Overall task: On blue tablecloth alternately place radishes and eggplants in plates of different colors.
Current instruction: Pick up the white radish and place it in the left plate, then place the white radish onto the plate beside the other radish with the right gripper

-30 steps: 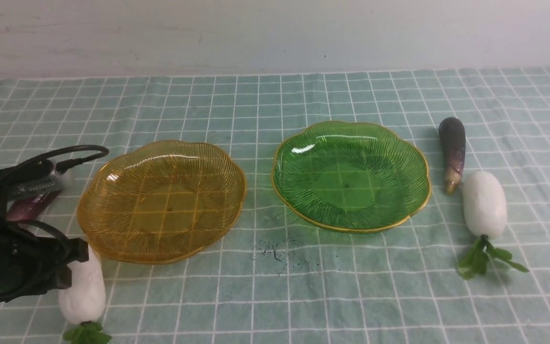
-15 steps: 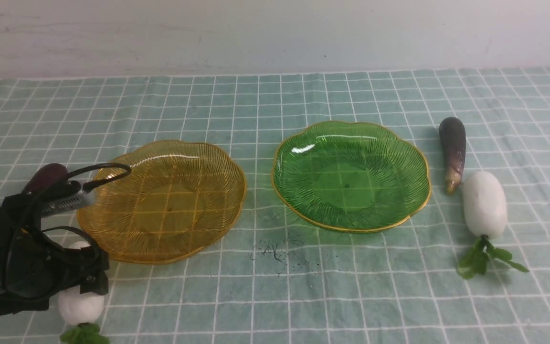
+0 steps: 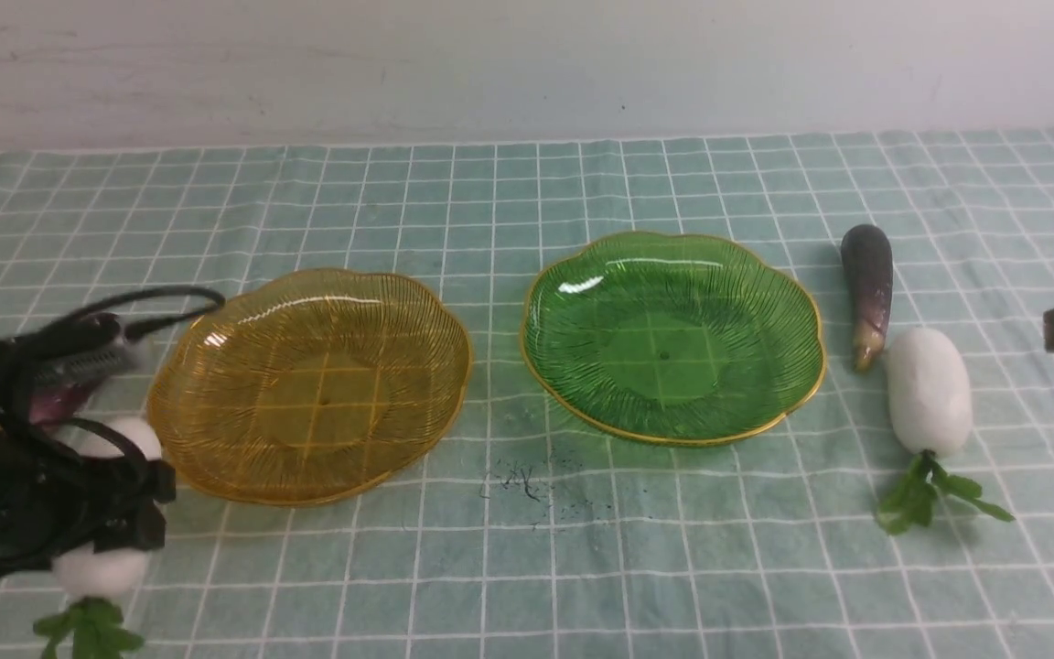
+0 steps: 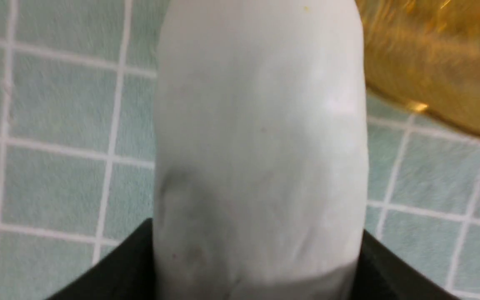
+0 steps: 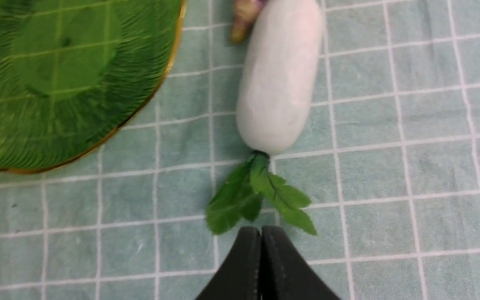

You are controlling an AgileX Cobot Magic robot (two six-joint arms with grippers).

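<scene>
Left wrist view alone shows left fingers [image 4: 111,271] clamping the lower-left radish [image 4: 261,146]; right fingers [image 5: 240,271] meet, empty, pointing at the second radish [image 5: 279,79].

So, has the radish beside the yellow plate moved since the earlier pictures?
Yes. The left radish has shifted toward the robot's left, away from the rim of the amber plate, which has stayed in its place.

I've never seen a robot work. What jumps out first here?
Two empty ribbed plates dominate: the amber plate on the left, the green plate on the right. At the near left, the left end effector grips a white radish beside the amber plate; a second radish and an eggplant lie right of the green plate.
</scene>
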